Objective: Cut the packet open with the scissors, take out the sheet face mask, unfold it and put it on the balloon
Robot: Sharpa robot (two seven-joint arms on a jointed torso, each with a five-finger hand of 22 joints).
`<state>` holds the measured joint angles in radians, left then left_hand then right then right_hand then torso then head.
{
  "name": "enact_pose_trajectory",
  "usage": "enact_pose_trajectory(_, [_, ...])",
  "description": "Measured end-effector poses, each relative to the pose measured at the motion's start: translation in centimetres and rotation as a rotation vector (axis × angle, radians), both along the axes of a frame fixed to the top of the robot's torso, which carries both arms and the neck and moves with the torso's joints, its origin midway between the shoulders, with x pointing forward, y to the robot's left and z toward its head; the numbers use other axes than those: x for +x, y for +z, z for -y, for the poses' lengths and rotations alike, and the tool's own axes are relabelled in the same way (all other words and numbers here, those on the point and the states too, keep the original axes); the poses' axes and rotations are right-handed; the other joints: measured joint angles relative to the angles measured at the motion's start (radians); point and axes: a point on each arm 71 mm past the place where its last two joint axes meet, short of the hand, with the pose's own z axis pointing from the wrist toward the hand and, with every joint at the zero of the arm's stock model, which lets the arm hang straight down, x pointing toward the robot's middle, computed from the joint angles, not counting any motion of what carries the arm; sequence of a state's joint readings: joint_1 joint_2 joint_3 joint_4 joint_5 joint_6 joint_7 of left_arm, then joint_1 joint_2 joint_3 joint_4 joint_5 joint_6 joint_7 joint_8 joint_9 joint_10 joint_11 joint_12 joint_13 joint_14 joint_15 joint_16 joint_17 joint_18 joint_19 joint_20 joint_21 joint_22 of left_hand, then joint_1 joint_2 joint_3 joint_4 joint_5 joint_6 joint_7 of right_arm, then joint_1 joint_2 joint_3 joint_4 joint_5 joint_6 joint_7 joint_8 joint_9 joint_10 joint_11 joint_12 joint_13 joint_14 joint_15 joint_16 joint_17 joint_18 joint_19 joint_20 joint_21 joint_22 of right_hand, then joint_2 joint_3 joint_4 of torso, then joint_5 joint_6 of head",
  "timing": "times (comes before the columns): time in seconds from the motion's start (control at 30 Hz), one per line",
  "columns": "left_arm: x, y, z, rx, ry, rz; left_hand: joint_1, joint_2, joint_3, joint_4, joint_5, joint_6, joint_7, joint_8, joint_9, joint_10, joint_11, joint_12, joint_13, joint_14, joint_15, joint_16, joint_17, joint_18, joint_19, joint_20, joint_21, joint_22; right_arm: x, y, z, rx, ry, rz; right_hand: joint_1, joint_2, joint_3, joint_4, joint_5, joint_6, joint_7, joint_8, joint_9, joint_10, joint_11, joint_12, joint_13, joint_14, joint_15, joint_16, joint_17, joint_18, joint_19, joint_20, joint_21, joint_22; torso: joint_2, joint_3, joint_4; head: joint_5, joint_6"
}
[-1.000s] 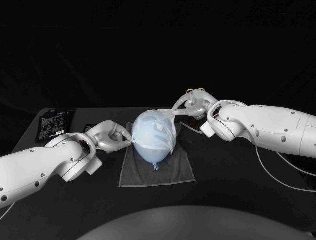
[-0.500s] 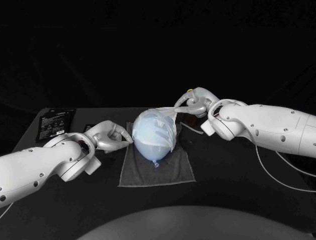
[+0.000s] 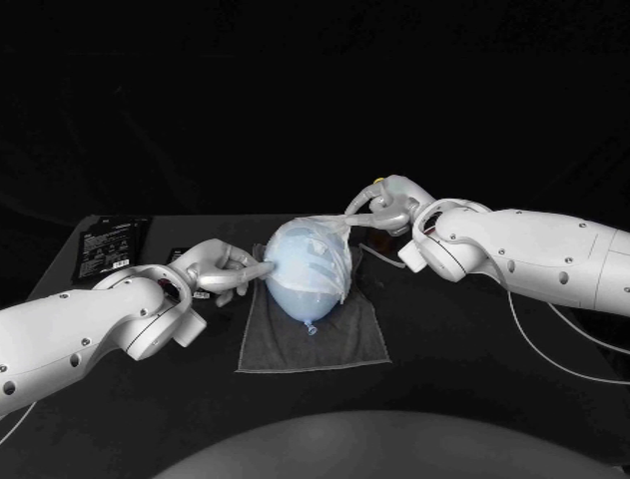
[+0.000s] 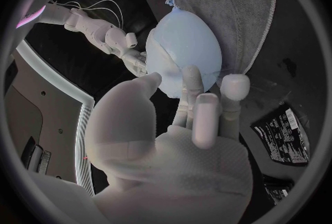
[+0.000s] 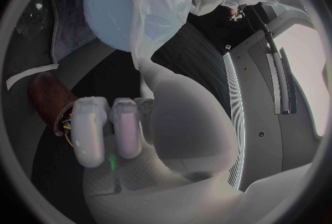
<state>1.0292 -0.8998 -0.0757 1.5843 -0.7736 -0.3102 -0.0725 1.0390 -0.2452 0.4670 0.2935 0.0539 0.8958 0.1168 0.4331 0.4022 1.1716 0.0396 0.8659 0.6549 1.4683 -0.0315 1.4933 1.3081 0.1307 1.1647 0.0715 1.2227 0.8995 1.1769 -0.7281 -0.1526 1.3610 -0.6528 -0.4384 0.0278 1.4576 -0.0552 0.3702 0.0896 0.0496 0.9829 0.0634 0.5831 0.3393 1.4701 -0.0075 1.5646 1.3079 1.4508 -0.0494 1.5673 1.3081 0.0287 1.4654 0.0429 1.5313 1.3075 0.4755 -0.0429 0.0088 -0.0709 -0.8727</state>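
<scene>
A pale blue balloon (image 3: pixel 309 271) lies on a grey towel (image 3: pixel 315 339) in the middle of the table, its knot toward me. The white sheet mask (image 3: pixel 329 244) is draped over its top and far side. My right hand (image 3: pixel 379 210) is at the balloon's far end and pinches the mask's edge (image 5: pixel 154 41), pulling it to a point. My left hand (image 3: pixel 224 267) reaches its fingers (image 4: pixel 192 83) out to the balloon's (image 4: pixel 185 50) left side, touching it and holding nothing. The black packet (image 3: pixel 111 243) lies flat at the far left.
A thin white strip (image 3: pixel 383 257) lies on the table beside the towel under my right arm. A dark reddish object (image 5: pixel 47 97) sits on the table below my right hand. White cables (image 3: pixel 574 349) trail from the right arm across the table.
My left hand's fingers have uncurled and stretched onto the balloon's side. The mask has been drawn further over the balloon, and the right hand has stayed in place, holding its edge.
</scene>
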Motion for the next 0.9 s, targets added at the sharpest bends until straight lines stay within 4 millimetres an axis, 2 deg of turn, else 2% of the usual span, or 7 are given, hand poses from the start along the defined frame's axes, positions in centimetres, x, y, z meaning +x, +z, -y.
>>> enact_pose_trajectory(0.07, [0.0, -0.1, 0.0, -0.004, 0.011, -0.011, -0.009, -0.001, -0.034, 0.0, 0.0, 0.022, -0.008, 0.004, 0.0, 0.009, -0.006, 0.032, 0.034, 0.0, 0.0, -0.004, 0.0, 0.0, 0.0, 0.0, 0.0, 0.0, 0.0, 0.0, 0.0, 0.0, 0.001, 0.0, -0.013, -0.011, 0.021, -0.008, 0.0, 0.0, 0.0, 0.002, 0.0, 0.0, 0.0, 0.003, 0.0, 0.0, 0.0, 0.0, 0.0, 0.0, 0.0, 0.0, 0.0, 0.0, 0.0, 0.0, -0.0001, 0.0, 0.0])
enact_pose_trajectory(0.17, [0.1, -0.2, 0.1, -0.003, 0.018, -0.023, -0.007, 0.0, -0.136, 0.001, 0.0, 0.086, -0.032, 0.051, 0.021, 0.056, -0.028, 0.114, 0.121, -0.003, -0.012, -0.002, 0.0, 0.0, 0.004, -0.008, -0.002, 0.004, 0.0, 0.0, -0.1, 0.0, 0.002, 0.0, -0.02, -0.014, 0.035, -0.013, 0.0, -0.001, 0.0, 0.008, 0.003, 0.0, 0.0, 0.003, 0.0, 0.0, 0.0, -0.001, 0.0, 0.0, 0.0, 0.0, 0.0, 0.0, 0.0, 0.0001, -0.0001, 0.0, 0.0])
enact_pose_trajectory(0.3, [0.0, -0.3, 0.5, 0.015, 0.018, -0.038, 0.067, 0.083, -0.423, 0.003, 0.0, 0.126, -0.065, 0.122, 0.053, 0.128, -0.058, 0.232, 0.244, -0.003, -0.044, 0.034, 0.0, 0.0, 0.054, -0.039, 0.035, 0.072, -0.1, 0.0, -0.2, 0.001, 0.004, 0.0, -0.024, -0.01, 0.04, -0.017, -0.001, -0.002, 0.001, 0.008, 0.006, 0.0, 0.0, 0.003, 0.0, 0.0, 0.0, -0.001, 0.0, 0.0, 0.0, 0.0, -0.001, 0.0, 0.0, 0.0001, 0.0, 0.001, 0.0])
enact_pose_trajectory(0.37, [0.0, -0.4, 0.6, 0.03, 0.014, -0.041, 0.08, 0.096, -0.491, 0.003, 0.0, 0.132, -0.071, 0.142, 0.059, 0.15, -0.066, 0.271, 0.289, -0.001, -0.045, 0.045, 0.0, 0.0, 0.067, -0.045, 0.048, 0.093, -0.1, 0.0, -0.2, 0.001, 0.005, 0.0, -0.028, -0.015, 0.044, -0.016, -0.001, -0.003, 0.0, 0.008, 0.008, 0.0, 0.0, 0.003, 0.0, 0.0, 0.0, -0.001, -0.001, 0.0, 0.0, 0.0, -0.001, 0.001, 0.001, 0.0002, 0.0001, 0.001, 0.0])
enact_pose_trajectory(0.5, [0.1, -0.6, 1.0, 0.072, 0.004, -0.045, 0.06, 0.101, -0.554, 0.005, 0.0, 0.139, -0.077, 0.166, 0.066, 0.174, -0.077, 0.312, 0.335, -0.001, -0.052, 0.048, 0.0, 0.0, 0.088, -0.052, 0.066, 0.126, -0.1, 0.0, -0.3, 0.001, 0.006, 0.0, -0.028, -0.015, 0.044, -0.016, -0.001, -0.003, 0.0, 0.008, 0.008, 0.0, 0.0, 0.003, 0.0, 0.0, 0.0, -0.003, -0.001, 0.0, 0.0, 0.0, -0.001, 0.001, 0.0, 0.0006, 0.0002, 0.001, 0.0])
enact_pose_trajectory(0.77, [0.1, -0.8, 1.8, 0.143, -0.024, -0.048, -0.001, 0.059, -0.594, 0.005, 0.0, 0.142, -0.081, 0.191, 0.073, 0.191, -0.08, 0.347, 0.377, -0.004, -0.057, 0.058, 0.0, -0.015, 0.106, -0.055, 0.083, 0.158, -0.1, 0.1, -0.4, 0.001, 0.007, 0.0, -0.033, -0.02, 0.055, -0.022, -0.002, -0.005, 0.001, 0.013, 0.007, 0.0, 0.0, 0.002, -0.001, 0.0, 0.0, 0.0, -0.001, 0.0, -0.002, 0.002, -0.002, 0.0, 0.001, 0.0002, -0.0006, -0.003, 0.0])
enact_pose_trajectory(0.9, [0.1, -0.9, 2.0, 0.168, -0.036, -0.049, -0.005, 0.055, -0.595, 0.004, 0.0, 0.146, -0.085, 0.196, 0.074, 0.196, -0.084, 0.353, 0.389, -0.001, -0.059, 0.06, 0.0, -0.015, 0.112, -0.057, 0.088, 0.169, -0.1, 0.1, -0.4, 0.001, 0.007, 0.0, -0.033, -0.02, 0.055, -0.022, -0.002, -0.005, 0.001, 0.013, 0.007, 0.0, 0.0, 0.001, -0.001, 0.0, 0.0, 0.0, -0.001, 0.0, -0.002, 0.002, -0.002, 0.0, 0.001, 0.0001, -0.0002, -0.005, 0.0])
